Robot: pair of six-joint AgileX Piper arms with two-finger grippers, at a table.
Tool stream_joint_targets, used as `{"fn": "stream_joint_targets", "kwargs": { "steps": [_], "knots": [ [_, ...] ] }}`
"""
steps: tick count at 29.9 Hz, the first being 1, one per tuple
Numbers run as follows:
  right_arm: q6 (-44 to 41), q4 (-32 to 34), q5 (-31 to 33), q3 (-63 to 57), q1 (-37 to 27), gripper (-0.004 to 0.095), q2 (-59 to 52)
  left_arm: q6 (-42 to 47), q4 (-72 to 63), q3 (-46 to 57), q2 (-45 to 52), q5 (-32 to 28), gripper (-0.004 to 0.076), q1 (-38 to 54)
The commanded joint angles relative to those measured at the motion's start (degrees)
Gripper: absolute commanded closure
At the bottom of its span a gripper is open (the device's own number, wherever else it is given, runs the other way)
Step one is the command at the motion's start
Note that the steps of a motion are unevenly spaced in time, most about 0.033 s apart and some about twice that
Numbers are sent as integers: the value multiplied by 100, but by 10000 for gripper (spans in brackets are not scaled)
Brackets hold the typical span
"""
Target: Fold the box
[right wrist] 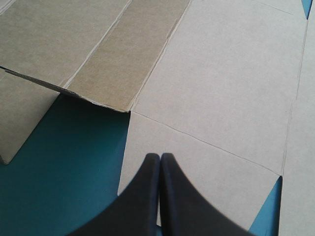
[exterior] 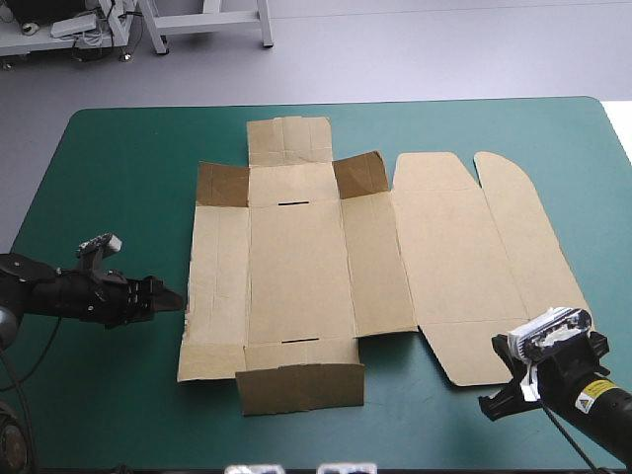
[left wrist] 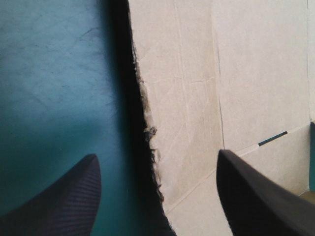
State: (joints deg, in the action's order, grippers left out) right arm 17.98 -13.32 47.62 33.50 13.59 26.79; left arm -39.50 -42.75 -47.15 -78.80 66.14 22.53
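The box, a cut sheet of brown board, lies spread open on the middle of the teal-green covered surface, reaching from left of centre well over to the right. Most of it lies flat. The long flap along its near edge stands up, and the two small corner flaps on the far side are lifted and in shadow. The broad lid panel with its rounded tabs lies flat on the right.

My left pincer reaches in low from the left and stops at the box's left edge, toward the near end. It stands open, its black fingers wide apart. In my left wrist view the left pincer straddles that edge: one finger is over the bare surface, the other over the box. The edge between them is ragged and casts a dark shadow on the cover. Neither finger touches the board.

My right pincer sits at the near right, by the near flap of the lid panel. The right pincer is closed, its two fingers meeting in one point and holding nothing. The point is over that small flap of the box, with bare surface just to its left.
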Motion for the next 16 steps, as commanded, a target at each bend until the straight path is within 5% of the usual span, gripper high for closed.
{"fn": "stream_joint_targets", "kwargs": {
  "steps": [1, 16],
  "knots": [
    [21, -58, -359, 187, -7, 926, 74, -51, -427, -81, 107, -7, 239, -5],
    [21, -58, -359, 187, -7, 926, 74, -85, -945, -81, -1018, -465, 239, -1046]
  ]
}}
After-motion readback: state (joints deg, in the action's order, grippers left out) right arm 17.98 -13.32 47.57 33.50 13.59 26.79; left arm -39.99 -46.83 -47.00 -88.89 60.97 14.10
